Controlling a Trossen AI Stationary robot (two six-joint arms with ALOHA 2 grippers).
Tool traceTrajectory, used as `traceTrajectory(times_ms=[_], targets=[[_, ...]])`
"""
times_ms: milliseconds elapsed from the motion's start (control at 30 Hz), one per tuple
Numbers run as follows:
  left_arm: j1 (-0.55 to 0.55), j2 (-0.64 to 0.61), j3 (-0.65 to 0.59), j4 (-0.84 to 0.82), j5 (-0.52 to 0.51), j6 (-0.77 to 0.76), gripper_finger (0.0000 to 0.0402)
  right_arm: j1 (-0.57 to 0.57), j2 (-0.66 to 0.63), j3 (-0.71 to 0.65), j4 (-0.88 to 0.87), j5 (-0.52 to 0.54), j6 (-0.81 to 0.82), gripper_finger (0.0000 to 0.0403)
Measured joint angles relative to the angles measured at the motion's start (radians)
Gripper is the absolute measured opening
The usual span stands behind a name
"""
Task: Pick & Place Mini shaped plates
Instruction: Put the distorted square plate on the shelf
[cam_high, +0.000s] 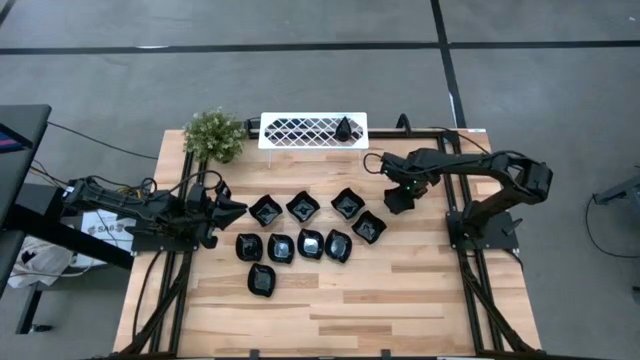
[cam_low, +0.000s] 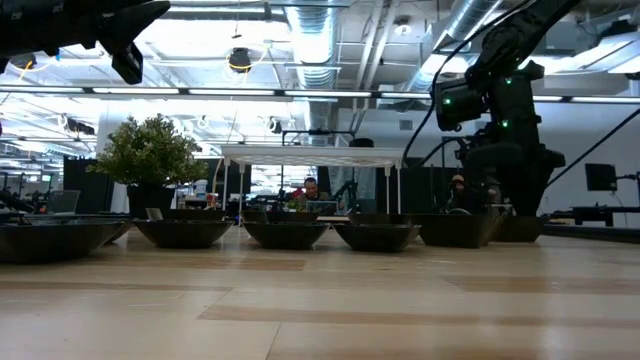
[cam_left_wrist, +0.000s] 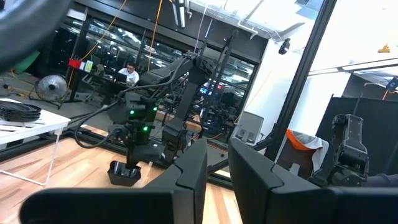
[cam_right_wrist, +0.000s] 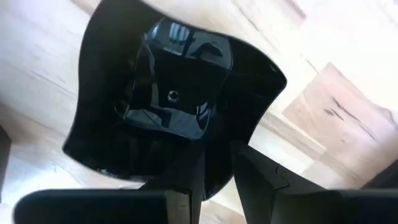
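Now the right gripper (cam_high: 401, 199) sits low over the worktop (cam_high: 400, 300), jaws clamped on the rim of a wavy black plate (cam_right_wrist: 174, 99). Nine more mini plates (cam_high: 300, 235) lie mid-worktop. Left gripper (cam_high: 232, 209) hovers beside them; can't tell its jaws' state.

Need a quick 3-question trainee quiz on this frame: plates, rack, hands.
1. Count: how many mini shaped plates lie loose on the table, leaving out the plate at the right hand?
2. True or false: the plant stands on top of the white rack.
3. Which hand has a plate's rim between its fingers? A. left hand B. right hand C. neither

Key:
1. Nine.
2. False: it stands beside the rack, on the table.
3. B, per the right wrist view; the left hand hovers at the group's left side.
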Motion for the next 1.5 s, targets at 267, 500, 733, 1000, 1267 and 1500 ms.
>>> traceTrajectory(times_ms=[267,500,733,1000,1267,1500], targets=[[0.000,0.000,0.000,0.006,0.000,0.003,0.0067,0.001,-0.004,0.045,-0.088,-0.004,0.000,0.0077],[0.000,0.000,0.000,0.007,0.000,0.003,0.0067,-0.014,-0.004,0.050,-0.119,0.004,0.000,0.0077],[0.000,0.000,0.000,0.007,0.000,0.003,0.0067,-0.045,-0.004,0.031,-0.074,-0.001,0.000,0.0077],[0.000,0.000,0.000,0.008,-0.001,0.003,0.0067,-0.090,-0.004,-0.053,0.027,-0.078,0.024,0.0077],[0.000,0.000,0.000,0.014,-0.061,0.003,0.0067,-0.091,-0.004,-0.076,0.127,-0.131,0.031,0.0069],[0.000,0.000,0.000,0.015,-0.061,0.003,0.0067,-0.091,-0.005,-0.075,0.125,-0.134,0.034,0.0007]])
